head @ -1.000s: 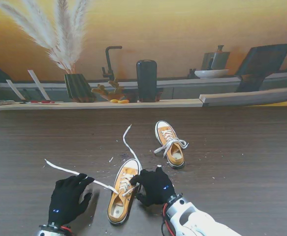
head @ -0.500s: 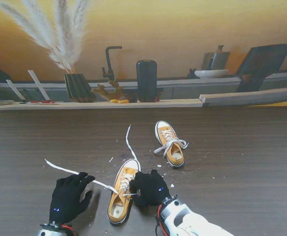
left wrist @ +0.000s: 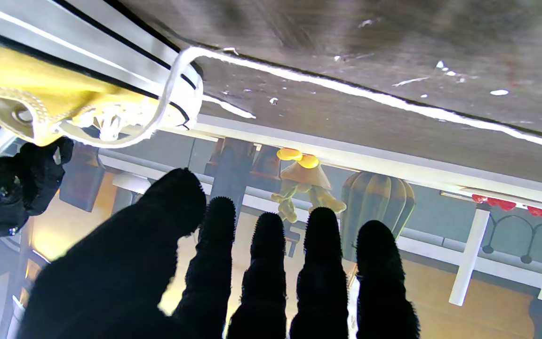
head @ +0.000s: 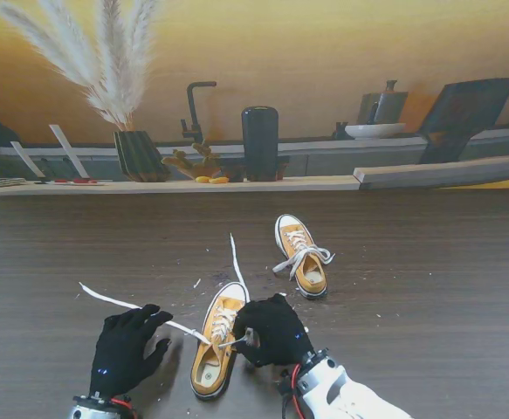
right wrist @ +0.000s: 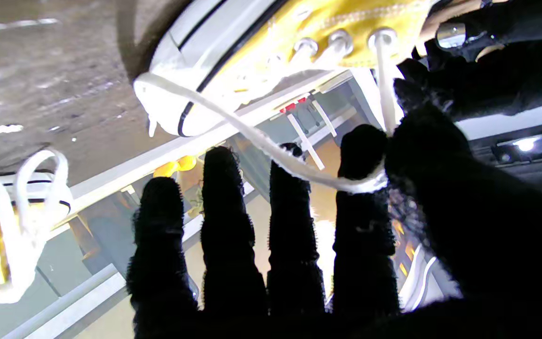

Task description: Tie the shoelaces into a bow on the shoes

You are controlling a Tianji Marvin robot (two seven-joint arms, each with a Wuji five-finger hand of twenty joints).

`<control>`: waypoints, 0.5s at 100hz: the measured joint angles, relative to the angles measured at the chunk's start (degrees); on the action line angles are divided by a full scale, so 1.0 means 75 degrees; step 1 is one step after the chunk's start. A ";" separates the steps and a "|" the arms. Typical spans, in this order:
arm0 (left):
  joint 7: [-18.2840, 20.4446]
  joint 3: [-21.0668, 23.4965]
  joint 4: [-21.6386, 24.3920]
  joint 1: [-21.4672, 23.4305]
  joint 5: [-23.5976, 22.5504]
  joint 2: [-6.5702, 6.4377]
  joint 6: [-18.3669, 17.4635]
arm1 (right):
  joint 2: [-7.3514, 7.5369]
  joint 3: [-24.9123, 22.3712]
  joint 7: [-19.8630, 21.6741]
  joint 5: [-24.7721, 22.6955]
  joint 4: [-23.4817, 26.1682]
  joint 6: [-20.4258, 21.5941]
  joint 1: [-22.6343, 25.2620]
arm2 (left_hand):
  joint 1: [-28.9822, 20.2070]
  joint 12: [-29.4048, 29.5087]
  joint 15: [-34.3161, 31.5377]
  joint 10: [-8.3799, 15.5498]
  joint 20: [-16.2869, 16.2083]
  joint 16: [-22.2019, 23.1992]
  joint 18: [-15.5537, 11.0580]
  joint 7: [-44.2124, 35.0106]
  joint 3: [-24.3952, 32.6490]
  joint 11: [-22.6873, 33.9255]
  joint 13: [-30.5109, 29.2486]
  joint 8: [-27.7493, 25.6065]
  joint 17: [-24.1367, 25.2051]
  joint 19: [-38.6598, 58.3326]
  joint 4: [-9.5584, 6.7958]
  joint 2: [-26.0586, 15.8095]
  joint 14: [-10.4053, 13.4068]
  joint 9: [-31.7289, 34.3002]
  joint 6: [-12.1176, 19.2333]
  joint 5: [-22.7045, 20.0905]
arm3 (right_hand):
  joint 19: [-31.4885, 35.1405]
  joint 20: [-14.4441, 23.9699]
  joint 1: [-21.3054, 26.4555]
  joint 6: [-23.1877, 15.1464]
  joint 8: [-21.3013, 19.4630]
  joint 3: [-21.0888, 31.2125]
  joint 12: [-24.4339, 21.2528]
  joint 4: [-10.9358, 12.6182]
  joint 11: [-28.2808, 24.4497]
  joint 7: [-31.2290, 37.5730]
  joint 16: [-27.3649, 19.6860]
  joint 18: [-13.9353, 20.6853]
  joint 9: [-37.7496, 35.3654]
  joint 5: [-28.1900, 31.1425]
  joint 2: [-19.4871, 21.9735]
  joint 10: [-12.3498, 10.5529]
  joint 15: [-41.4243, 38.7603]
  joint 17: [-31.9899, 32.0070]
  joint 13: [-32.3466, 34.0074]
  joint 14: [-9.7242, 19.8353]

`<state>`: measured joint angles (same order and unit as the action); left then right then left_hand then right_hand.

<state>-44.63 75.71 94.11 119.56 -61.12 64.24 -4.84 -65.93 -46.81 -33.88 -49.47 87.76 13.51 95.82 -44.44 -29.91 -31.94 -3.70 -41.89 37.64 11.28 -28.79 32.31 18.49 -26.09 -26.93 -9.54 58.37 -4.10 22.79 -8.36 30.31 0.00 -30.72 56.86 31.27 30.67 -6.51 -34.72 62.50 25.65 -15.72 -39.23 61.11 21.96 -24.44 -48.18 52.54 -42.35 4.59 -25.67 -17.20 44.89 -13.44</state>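
From our right wrist view, a white flat shoelace sits pinched between thumb and forefinger of our black-gloved right hand; the stand view shows only that hand touching the near yellow canvas sneaker. Our black-gloved left hand hovers left of that shoe, fingers spread, grasping nothing, the other lace end just beyond its fingertips. Farther off stands the second yellow sneaker, already tied.

Warm, even light; wrist views blurred up close.

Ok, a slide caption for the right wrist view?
Right hand pinches one white lace of the untied yellow sneaker.
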 measured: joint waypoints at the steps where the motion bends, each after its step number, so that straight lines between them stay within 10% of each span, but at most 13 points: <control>1: 0.0000 -0.0001 -0.0001 -0.0001 0.0000 0.0000 -0.0002 | -0.0005 -0.0005 -0.0010 0.0008 -0.0007 0.0027 0.0000 | 0.0000 0.0000 0.0000 0.0000 0.0000 0.0000 0.0000 0.0000 0.0000 0.0000 0.0000 0.0000 0.0000 0.0000 0.0000 0.0000 0.0000 0.0000 0.0000 0.0000 | -0.0003 -0.0016 -0.0001 -0.0003 0.0000 0.0000 -0.0015 0.0000 0.0092 0.0000 -0.0002 0.0000 -0.0044 -0.0004 -0.0001 -0.0005 0.0053 0.0000 0.0000 0.0000; 29: 0.0004 -0.0022 -0.0049 -0.0048 -0.0001 -0.0002 -0.0152 | -0.0099 -0.0050 -0.0034 0.0374 -0.0148 0.0582 -0.0008 | 0.0000 -0.0004 -0.0004 -0.0003 0.0000 0.0000 0.0000 -0.0065 -0.0230 0.0079 -0.0004 -0.0002 0.0000 0.0002 0.0000 -0.0007 0.0000 0.0149 0.0001 -0.0098 | -0.0427 -0.0677 -0.0007 -0.0023 0.0000 0.0010 -0.0579 0.0000 0.0660 -0.0003 -0.0277 0.0176 -0.2533 -0.0004 -0.0002 -0.0084 0.0631 0.0100 0.1017 0.0101; 50: 0.0042 -0.0040 -0.0057 -0.0079 -0.0004 -0.0009 -0.0211 | -0.0151 -0.0117 -0.0018 0.0511 -0.0148 0.0585 0.0018 | 0.0000 -0.0009 -0.0006 -0.0003 0.0000 0.0000 0.0000 -0.0064 -0.0231 0.0092 -0.0004 -0.0003 0.0000 0.0002 0.0000 -0.0007 0.0000 0.0220 0.0002 -0.0098 | -0.0418 -0.1364 -0.0010 0.0237 -0.0003 0.0090 -0.0043 -0.0004 -0.0869 0.0078 -0.0159 0.0793 -0.3903 -0.0004 0.0065 -0.0094 0.0159 -0.0114 0.2399 0.0102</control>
<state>-44.32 75.41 93.68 118.97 -61.15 64.18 -6.42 -67.06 -47.69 -34.01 -45.64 86.65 17.90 95.95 -44.44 -29.97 -31.98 -3.73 -41.89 37.64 11.28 -29.27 30.58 19.18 -26.12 -26.94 -9.54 58.39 -4.10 22.74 -8.36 31.96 0.02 -31.45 53.73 21.04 30.59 -4.74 -34.74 63.17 25.33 -15.75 -45.74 61.69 20.76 -18.49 -77.46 52.51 -41.87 3.88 -24.48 -18.05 62.88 -12.68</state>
